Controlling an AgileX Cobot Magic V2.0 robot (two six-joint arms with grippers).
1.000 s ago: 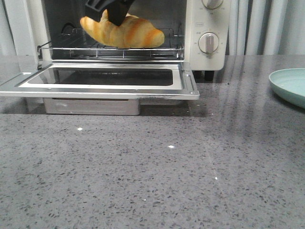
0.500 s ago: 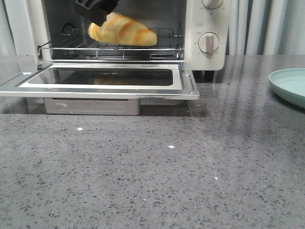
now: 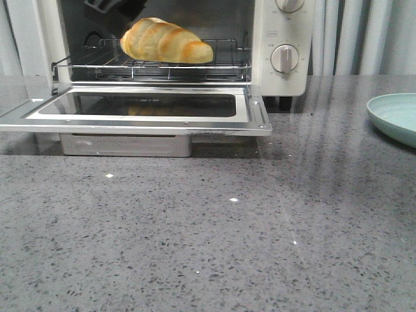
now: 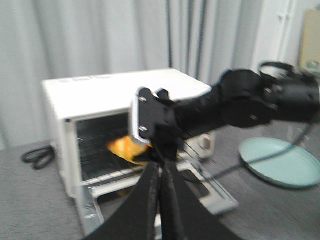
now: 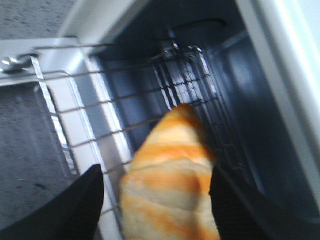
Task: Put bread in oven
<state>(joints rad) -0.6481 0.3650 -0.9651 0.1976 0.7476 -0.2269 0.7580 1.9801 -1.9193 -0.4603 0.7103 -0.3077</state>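
Right gripper [image 5: 155, 192] is spread wide with fingers clear either side of the bread [image 3: 166, 41], which I see lying on the oven [image 3: 279, 45] wire rack [image 3: 149, 67]; left gripper [image 4: 161, 200] clenched, idle.

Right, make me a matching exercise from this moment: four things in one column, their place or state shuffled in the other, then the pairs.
Things:
1. bread
2. oven door
3. plate
4. left gripper

States:
A. shut, holding nothing
B. lying on the wire rack
C. dropped open, flat
D. on the counter, right of the oven

Pairs: 1-B, 2-C, 3-D, 4-A
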